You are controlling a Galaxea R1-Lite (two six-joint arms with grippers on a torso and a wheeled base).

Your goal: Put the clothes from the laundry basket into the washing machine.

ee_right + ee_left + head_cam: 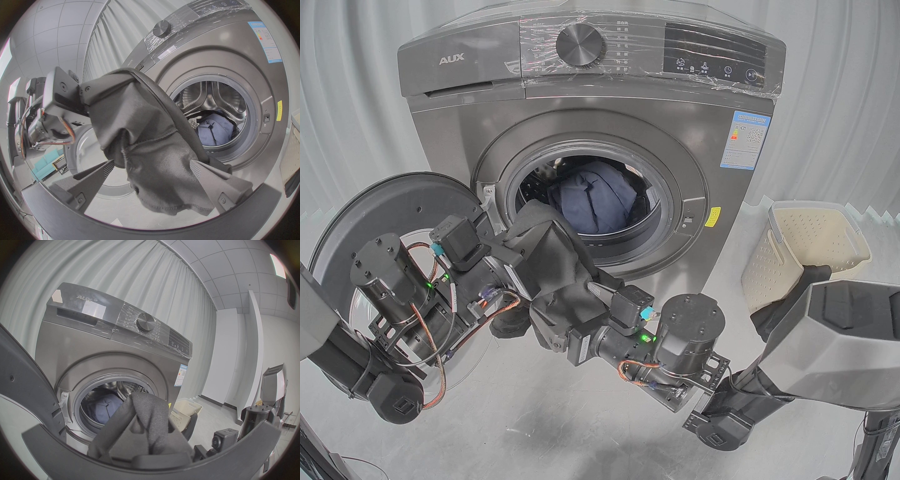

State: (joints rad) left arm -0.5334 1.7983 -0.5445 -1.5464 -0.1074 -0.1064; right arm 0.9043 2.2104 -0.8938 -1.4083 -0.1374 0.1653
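Observation:
A dark grey garment (553,265) hangs in front of the washing machine's open porthole (662,187), its upper fold lying at the lower left of the rim. My left gripper (515,275) is shut on its upper end, with cloth draped over the fingers in the left wrist view (147,424). Below it, my right gripper (151,165) is open, fingers wide apart, and the garment's lower part (162,175) sags between them. A blue garment (594,197) lies inside the drum. The cream laundry basket (819,244) stands on the floor to the right of the machine.
The machine's round door (394,206) is swung fully open to the left, just behind my left arm. Something dark (784,309) hangs over the basket's near rim. Pale curtains run behind the machine; bare grey floor lies in front.

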